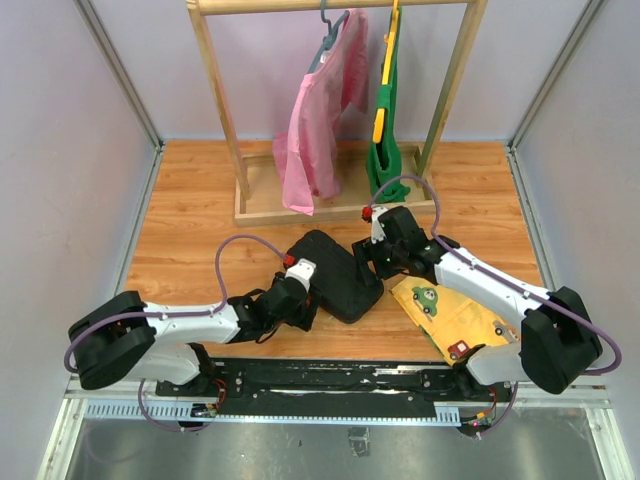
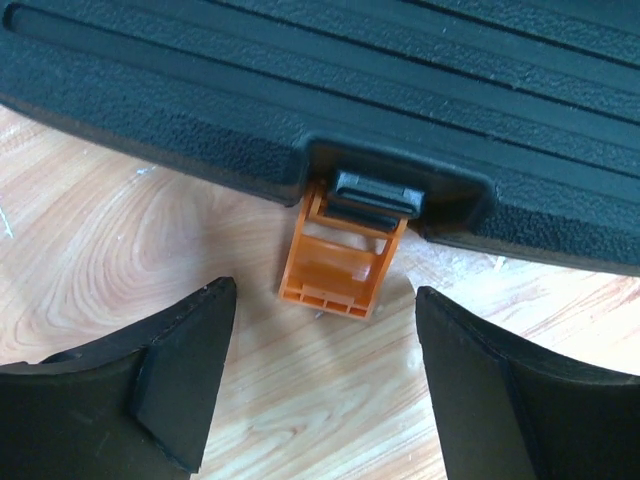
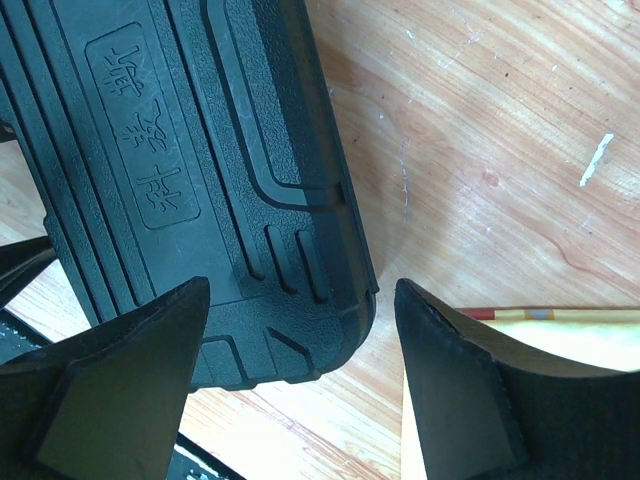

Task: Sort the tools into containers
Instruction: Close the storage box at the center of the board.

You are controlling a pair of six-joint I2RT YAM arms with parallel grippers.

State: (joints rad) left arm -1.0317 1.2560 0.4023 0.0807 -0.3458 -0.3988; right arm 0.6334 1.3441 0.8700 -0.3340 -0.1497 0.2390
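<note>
Your left gripper point(image 2: 322, 385), jaws spread wide and empty, has the orange latch point(image 2: 340, 270) dead ahead between them, hanging from the long edge of the closed black tool case point(image 2: 330, 80) lying crosswise on the worktop point(image 2: 120, 260); the right gripper point(image 3: 300, 300), likewise spread and empty, straddles its corner.

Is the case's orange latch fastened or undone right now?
Undone: the orange latch sticks out from the black case, lying flat on the table.

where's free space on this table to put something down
Bare wood: the wide strip left of the black plastic tool case and wooden clothes rack, and the far right corner past the yellow picture board. Crowded centre: open left fingers and right fingers flank the case.
</note>
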